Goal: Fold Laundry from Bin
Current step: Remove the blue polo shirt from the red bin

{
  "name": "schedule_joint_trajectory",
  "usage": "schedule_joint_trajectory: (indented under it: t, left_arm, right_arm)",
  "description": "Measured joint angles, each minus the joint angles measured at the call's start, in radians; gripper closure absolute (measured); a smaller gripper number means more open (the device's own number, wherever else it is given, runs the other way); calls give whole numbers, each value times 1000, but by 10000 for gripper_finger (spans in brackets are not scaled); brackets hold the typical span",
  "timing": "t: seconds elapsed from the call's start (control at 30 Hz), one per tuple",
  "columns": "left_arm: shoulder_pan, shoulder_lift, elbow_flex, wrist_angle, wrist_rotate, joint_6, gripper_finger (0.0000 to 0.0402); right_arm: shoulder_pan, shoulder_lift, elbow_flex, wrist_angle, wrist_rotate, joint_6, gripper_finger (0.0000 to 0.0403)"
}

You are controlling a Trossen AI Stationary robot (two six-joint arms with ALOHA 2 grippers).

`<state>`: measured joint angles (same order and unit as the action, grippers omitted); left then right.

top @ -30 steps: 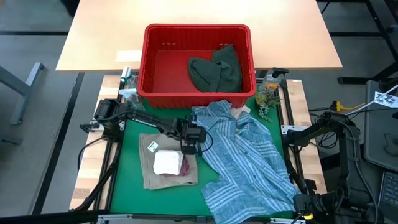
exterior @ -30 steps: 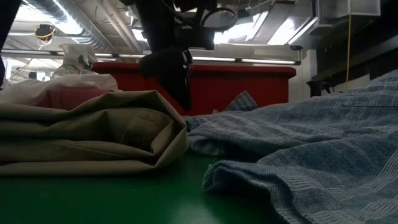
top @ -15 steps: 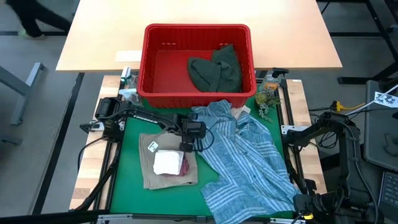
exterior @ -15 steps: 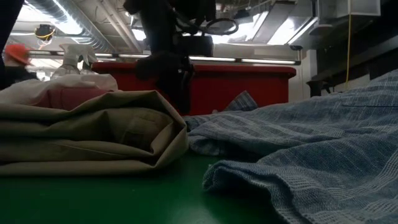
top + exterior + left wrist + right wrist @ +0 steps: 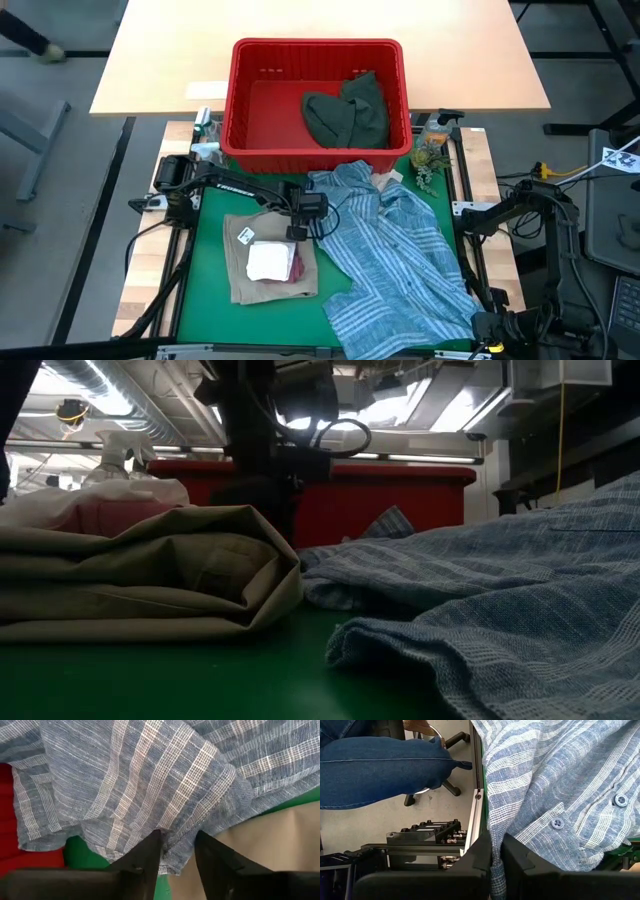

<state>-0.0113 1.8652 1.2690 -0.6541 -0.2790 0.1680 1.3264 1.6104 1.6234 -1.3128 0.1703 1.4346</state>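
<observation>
Table (image 5: 200, 290) with green mat surface. Red bin (image 5: 318, 100) at far edge. Near side of bin: blue-white striped shirt (image 5: 400, 255) rumpled, one end held up by right gripper. Beside shirt, away from right arm: folded tan garment (image 5: 240, 285) on mat.

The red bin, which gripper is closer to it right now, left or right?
Left. The left gripper sits just in front of the red bin, at the striped shirt's edge. The right gripper is at the table's near right corner, far from it.

Dark arms, black cables — left pincer (image 5: 177, 851) (matte black fingers).
</observation>
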Motion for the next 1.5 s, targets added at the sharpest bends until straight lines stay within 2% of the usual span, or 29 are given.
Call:
schedule_joint_trajectory:
  t: [0.13, 0.23, 0.37, 0.53, 0.77, 0.97, 1.17, 1.3, 1.5]
  left_arm:
    - [-2, 0, 0, -1, 1, -16, 341]
    - [-10, 0, 21, -46, 0, -88, 389]
    - [-35, 0, 133, -237, -1, -154, 397]
    - [-96, 0, 355, -581, -29, -223, 399]
    - [-221, 0, 643, -923, -90, -405, 400]
    - [-340, -51, 708, -917, -101, -560, 401]
    - [-471, -99, 695, -917, -98, -726, 401]
    - [-558, -105, 695, -918, -81, -831, 401]
    - [-695, -97, 671, -917, -2, -1050, 401]
  right_arm:
    - [0, 0, 0, -2, 2, 0, 379]
    - [0, 0, 0, -7, 20, 0, 379]
    - [0, 0, 1, -27, 48, -1, 379]
    - [1, -2, 1, -58, 58, -1, 379]
    - [1, -33, 1, -79, 217, -106, 379]
    - [1, -80, 1, -141, 320, -185, 379]
    - [1, -100, 1, -233, 335, -185, 379]
    - [1, -101, 1, -235, 291, -176, 379]
    - [2, -101, 1, -222, 164, -30, 379]
